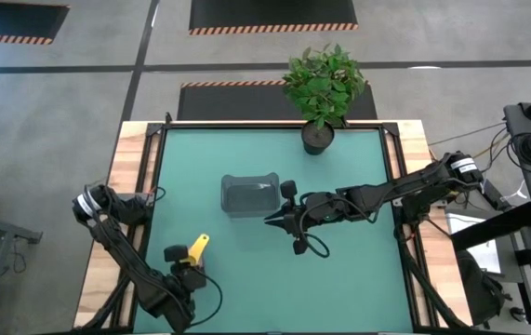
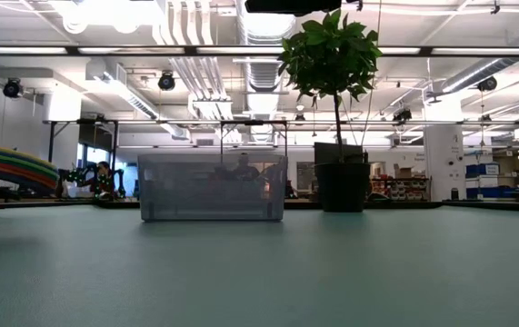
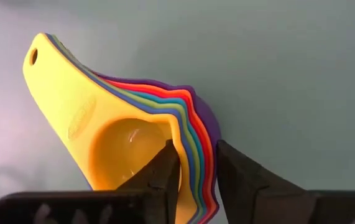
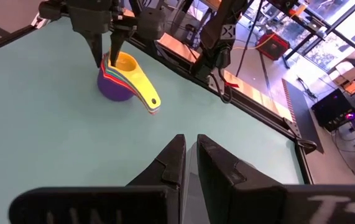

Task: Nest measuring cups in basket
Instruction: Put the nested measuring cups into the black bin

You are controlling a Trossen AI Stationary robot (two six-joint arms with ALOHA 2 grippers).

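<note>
The measuring cups [image 3: 133, 112] sit nested in one stack: yellow on top, purple outermost, with coloured rims between. The stack stands on its purple bottom [image 4: 112, 90] on the green table near the front left [image 1: 193, 251]. Its handle points toward the far right. My left gripper [image 3: 197, 171] comes down onto the stack's bowl and is shut on its wall. The dark grey basket [image 1: 249, 194] stands mid-table. My right gripper [image 1: 271, 221] hovers just right of the basket, shut [image 4: 189, 142] and holding nothing. My left gripper pinches the stacked walls of the nested cups at the rim [image 3: 196, 162], on the side of the bowl away from the handle. One finger [image 3: 165, 171] is inside the yellow bowl and the other [image 3: 239, 177] is outside the purple wall. The fingers come steeply from above. The stack stands upright on the table.
A potted plant in a black pot [image 1: 318, 138] stands at the far edge, behind and to the right of the basket [image 2: 212, 187]. A black frame [image 1: 158, 149] borders the green mat. There is bare mat between the cups and the basket.
</note>
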